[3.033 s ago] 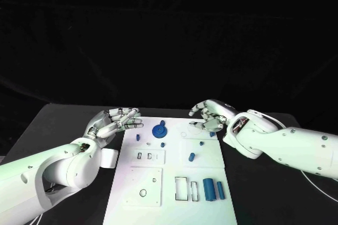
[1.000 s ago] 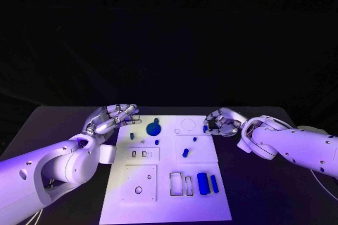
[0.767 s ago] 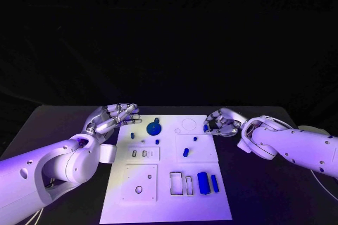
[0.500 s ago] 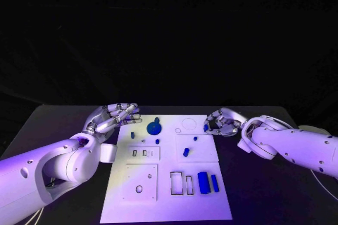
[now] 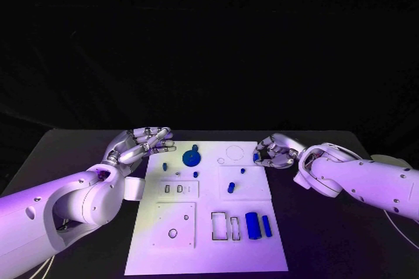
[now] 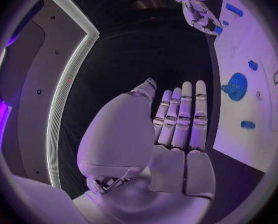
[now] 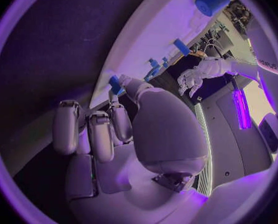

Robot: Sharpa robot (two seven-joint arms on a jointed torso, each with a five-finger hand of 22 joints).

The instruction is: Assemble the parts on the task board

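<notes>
Right hand point(image 5: 275, 153) sits at the right edge of the board point(image 5: 209, 242), near its far end, with fingers curled in. In the right wrist view a small blue part point(image 7: 116, 84) shows at the tips of its thumb and a finger, apparently pinched there; in the head view a bit of blue shows at the same hand, at the board's edge. Left hand point(image 5: 140, 146) hangs over the desk point(image 5: 61, 152) just beside the board's far left corner, fingers straight and side by side, nothing in it; the left wrist view shows the flat palm point(image 6: 176, 159) the same way.

On the board lie a blue gear point(image 5: 191, 158) near the far end, a small peg point(image 5: 164, 166) to its left, another peg point(image 5: 231, 187) in the middle, and two blue cylinders point(image 5: 254, 225) side by side at the near right, next to two narrow slots point(image 5: 225, 225).
</notes>
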